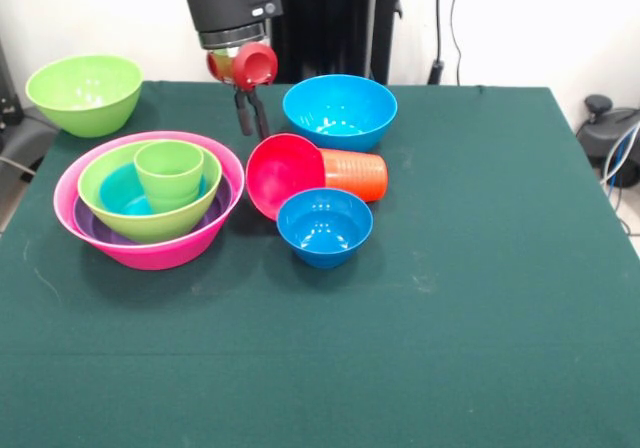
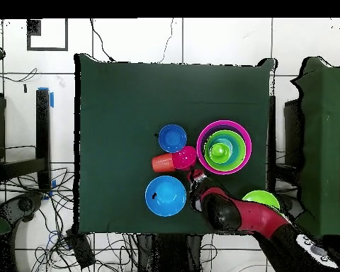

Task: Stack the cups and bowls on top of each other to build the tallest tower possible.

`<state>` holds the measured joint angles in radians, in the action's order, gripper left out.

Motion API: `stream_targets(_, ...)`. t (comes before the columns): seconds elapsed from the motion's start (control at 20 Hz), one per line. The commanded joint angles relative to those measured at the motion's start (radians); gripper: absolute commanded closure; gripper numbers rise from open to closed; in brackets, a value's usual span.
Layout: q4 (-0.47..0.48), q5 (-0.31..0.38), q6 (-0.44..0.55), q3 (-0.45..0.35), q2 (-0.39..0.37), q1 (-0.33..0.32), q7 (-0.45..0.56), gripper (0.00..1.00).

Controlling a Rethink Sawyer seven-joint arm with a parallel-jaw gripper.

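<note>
Two views are splitting the scene: the front one is showing my gripper hanging released and empty behind the tipped red bowl and orange cup, while the overhead is hiding it under my arm reaching in past the nested pink bowl on the desk.

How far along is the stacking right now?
Partly done: the pink bowl holds a purple bowl, a lime-green bowl, a teal bowl and the green cup. The gripper hangs empty behind the tilted red bowl. The orange cup, two blue bowls and the second green bowl remain loose.
</note>
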<state>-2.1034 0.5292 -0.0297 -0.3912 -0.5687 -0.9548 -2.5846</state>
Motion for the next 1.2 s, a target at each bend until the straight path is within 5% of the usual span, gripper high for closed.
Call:
stream_targets(0.05, -0.041, -0.079, 0.136, 0.005, -0.044, 0.082, -0.058, 0.0)
stream_targets(0.65, -0.125, -0.141, 0.24, 0.025, -0.184, 0.075, -0.018, 0.0)
stream_targets(1.2, -0.127, -0.148, 0.217, -0.028, -0.173, 0.063, -0.034, 0.0)
